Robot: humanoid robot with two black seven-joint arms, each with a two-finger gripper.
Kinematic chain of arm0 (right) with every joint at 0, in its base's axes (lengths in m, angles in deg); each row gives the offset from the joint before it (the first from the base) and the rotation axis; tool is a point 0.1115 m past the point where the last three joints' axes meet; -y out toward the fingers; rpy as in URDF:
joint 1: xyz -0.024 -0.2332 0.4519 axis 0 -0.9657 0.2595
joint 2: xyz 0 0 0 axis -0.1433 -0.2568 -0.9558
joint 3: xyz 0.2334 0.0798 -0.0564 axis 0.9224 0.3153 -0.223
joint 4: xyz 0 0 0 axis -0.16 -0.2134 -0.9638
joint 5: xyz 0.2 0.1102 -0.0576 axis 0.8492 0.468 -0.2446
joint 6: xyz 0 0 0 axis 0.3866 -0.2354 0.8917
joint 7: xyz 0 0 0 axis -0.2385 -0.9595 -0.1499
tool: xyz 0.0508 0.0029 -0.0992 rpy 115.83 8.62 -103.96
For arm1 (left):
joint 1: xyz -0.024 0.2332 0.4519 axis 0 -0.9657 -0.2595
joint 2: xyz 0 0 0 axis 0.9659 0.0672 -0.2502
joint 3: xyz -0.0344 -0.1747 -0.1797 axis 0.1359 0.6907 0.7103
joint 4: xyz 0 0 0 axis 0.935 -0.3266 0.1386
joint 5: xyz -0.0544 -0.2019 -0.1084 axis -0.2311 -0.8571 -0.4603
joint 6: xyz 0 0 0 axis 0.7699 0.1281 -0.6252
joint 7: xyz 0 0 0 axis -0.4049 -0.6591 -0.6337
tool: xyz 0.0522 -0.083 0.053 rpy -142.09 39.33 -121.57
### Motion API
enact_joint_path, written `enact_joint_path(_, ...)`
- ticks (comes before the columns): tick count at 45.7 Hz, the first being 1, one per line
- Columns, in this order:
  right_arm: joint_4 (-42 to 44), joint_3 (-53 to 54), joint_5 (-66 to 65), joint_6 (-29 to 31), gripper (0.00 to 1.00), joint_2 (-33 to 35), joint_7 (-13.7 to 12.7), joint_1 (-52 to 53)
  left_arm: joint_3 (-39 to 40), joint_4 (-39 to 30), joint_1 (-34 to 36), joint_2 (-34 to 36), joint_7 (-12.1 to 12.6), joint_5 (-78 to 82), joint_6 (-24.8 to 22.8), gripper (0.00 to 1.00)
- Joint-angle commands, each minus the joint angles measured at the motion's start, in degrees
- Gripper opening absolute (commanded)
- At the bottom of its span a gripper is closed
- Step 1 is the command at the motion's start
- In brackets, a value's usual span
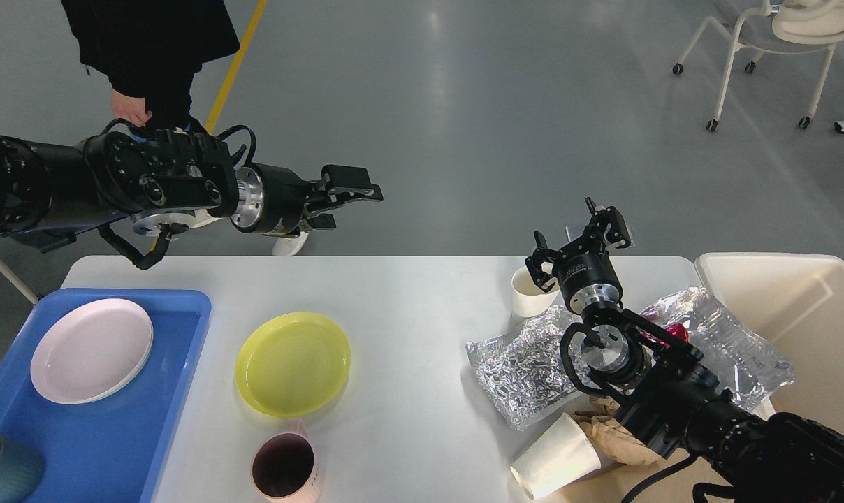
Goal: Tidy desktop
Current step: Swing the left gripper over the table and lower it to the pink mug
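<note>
My left fingers (348, 199) look wide open and empty, my right fingers (581, 241) are wide, and the table (408, 300) below still holds a yellow plate (293, 363), cups and wrappers.

Desktop (408, 307) smooth matt white. Tray (177, 391) glossy blue plastic. Yellow plate (293, 363) shiny plastic. Bag (520, 370) crinkled silver foil. Tipped cup (555, 457) matt white paper. Wrapper (736, 342) clear crumpled plastic.
</note>
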Motion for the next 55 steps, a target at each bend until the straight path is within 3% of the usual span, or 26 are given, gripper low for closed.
enact_joint_path(1,0.01,0.0,0.0,0.0,1.0,0.0,0.0,0.0,0.55,-4.72,4.6,-2.74,-0.06,0.46,-5.14,0.99)
enact_joint_path(6,0.01,0.0,0.0,0.0,1.0,0.0,0.0,0.0,-0.15,-5.79,8.65,-2.13,0.03,0.63,-12.28,0.99)
enact_joint_path(22,0.01,0.0,0.0,0.0,1.0,0.0,0.0,0.0,-2.61,-6.67,16.3,-2.56,0.12,2.39,-21.07,0.99)
enact_joint_path(34,-0.08,0.0,0.0,0.0,1.0,0.0,0.0,0.0,-8.94,-7.46,19.82,-2.3,-0.23,9.59,-37.76,0.99)
enact_joint_path(39,0.01,0.0,-0.09,-0.09,1.0,0.0,0.0,0.0,-9.64,-8.16,19.03,-2.65,-0.06,9.86,-37.76,0.99)
enact_joint_path(48,-0.08,0.0,0.0,0.0,1.0,0.0,0.0,0.0,-15.62,-15.54,16.49,-3.88,-0.06,9.42,-37.52,0.97)
enact_joint_path(52,0.01,0.0,0.0,0.0,1.0,0.0,0.0,0.0,-16.06,-18.44,13.68,-3.53,0.55,9.86,-31.64,0.97)
enact_joint_path(55,0.01,0.0,0.0,0.0,1.0,0.0,0.0,0.0,-16.06,-20.64,11.92,-3.09,2.92,9.95,-27.25,0.97)
